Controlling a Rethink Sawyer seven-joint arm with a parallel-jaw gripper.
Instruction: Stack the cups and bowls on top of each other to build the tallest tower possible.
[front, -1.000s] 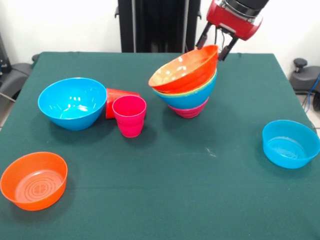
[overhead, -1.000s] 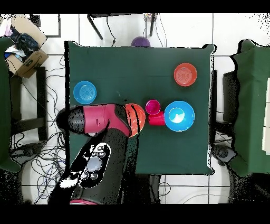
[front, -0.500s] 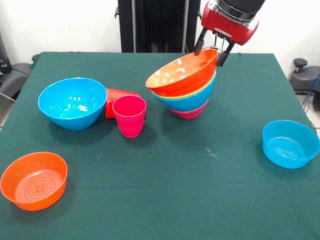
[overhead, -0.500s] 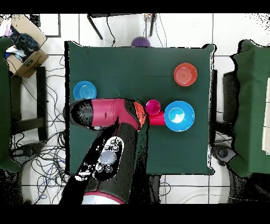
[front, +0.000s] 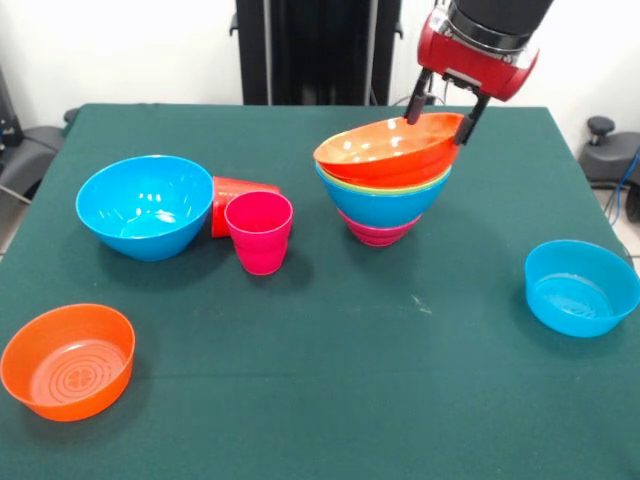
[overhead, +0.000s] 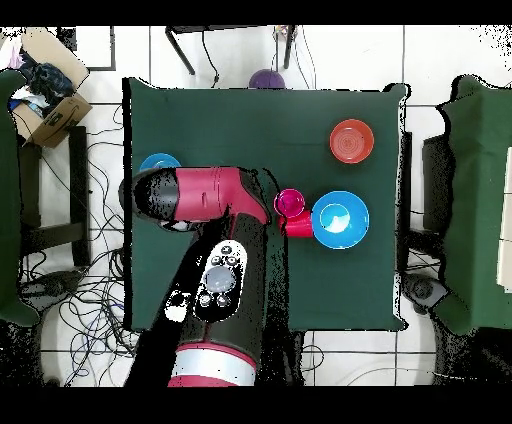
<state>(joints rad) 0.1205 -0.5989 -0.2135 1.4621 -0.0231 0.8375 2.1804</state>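
Note:
A nested tower stands mid-table: a small magenta bowl (front: 377, 230) at the bottom, then a blue bowl (front: 385, 206), a thin lime green rim (front: 385, 186) and a large orange bowl (front: 385, 150) on top, tilted with its right side up. My gripper (front: 443, 112) hangs at the orange bowl's far right rim, open, its fingers spread on either side of the rim. A pink cup (front: 259, 232) stands upright, and a red-orange cup (front: 236, 196) lies on its side behind it. In the overhead view the arm (overhead: 200, 195) hides the tower.
A large blue bowl (front: 146, 205) sits left of the cups. A small ringed orange bowl (front: 68, 360) is at the near left and a light blue bowl (front: 581, 288) at the right. Overhead, a purple round thing (overhead: 267, 78) lies beyond the table's edge.
The tower leaned left with the orange bowl tipped up; it now stands upright, but the orange bowl is still tilted. My gripper has shifted a little toward the near side of the table.

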